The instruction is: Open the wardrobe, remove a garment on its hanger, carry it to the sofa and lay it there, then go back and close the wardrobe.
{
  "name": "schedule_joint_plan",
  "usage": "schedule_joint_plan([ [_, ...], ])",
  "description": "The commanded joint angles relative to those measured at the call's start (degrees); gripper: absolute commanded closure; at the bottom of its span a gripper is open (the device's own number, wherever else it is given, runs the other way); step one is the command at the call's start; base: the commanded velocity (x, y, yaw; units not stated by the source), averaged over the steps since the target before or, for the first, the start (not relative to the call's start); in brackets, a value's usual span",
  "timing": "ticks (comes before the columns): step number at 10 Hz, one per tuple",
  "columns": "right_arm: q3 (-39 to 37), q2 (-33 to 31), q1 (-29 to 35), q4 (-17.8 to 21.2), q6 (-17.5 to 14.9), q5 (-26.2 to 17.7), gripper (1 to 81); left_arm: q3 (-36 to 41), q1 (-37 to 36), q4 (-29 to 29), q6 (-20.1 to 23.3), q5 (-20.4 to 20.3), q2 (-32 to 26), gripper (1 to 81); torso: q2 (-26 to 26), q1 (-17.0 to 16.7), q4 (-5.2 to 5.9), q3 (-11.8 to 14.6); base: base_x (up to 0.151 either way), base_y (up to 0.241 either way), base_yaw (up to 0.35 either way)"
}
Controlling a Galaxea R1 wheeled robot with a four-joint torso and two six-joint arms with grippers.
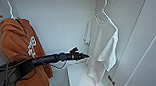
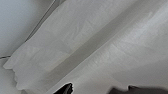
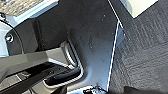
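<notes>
The wardrobe [image 1: 60,21] stands open, showing its white interior. The garment [image 1: 102,45], a white T-shirt, hangs at the right on its hanger [image 1: 104,6], whose hook is caught high up. My left arm reaches in from the left, and the left gripper [image 1: 86,55] sits at the shirt's near edge, at about mid height. In the left wrist view the white fabric [image 2: 95,45] is very close, and two dark fingertips [image 2: 66,88] stand apart with nothing between them. My right gripper [image 3: 97,91] hangs low beside the robot's base, above dark carpet.
A rust-orange hooded garment [image 1: 16,45] with a white mark hangs at the left, close behind my left arm. A white shelf [image 1: 80,76] lies below the T-shirt. The open white door [image 1: 144,43] stands at the right.
</notes>
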Motion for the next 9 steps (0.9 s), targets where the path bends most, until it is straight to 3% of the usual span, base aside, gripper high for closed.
schedule_joint_plan([
  [1,-0.2,-0.2,1.6,0.7,0.1,-3.7,1.0,1.4,-13.7,-1.0,-3.6,0.2,0.8,1.0,0.0,0.0,0.00,0.0,0.000,0.000,0.000],
  [5,-0.1,-0.1,1.7,0.8,0.1,-3.7,1.0,0.6,-21.1,-1.0,-15.6,-1.5,2.1,1.0,0.0,0.0,0.00,0.0,0.000,0.000,0.000],
  [7,0.0,0.0,1.8,0.8,0.4,-3.8,1.0,-1.2,-23.5,-0.9,-26.1,-4.5,2.8,1.0,0.0,0.0,0.00,0.0,0.000,0.000,0.000],
  [9,-0.1,0.2,1.6,0.8,0.4,-3.7,1.0,-2.3,-25.3,-0.9,-30.4,-5.6,4.1,1.0,0.0,0.0,0.00,0.0,0.000,0.000,0.000],
])
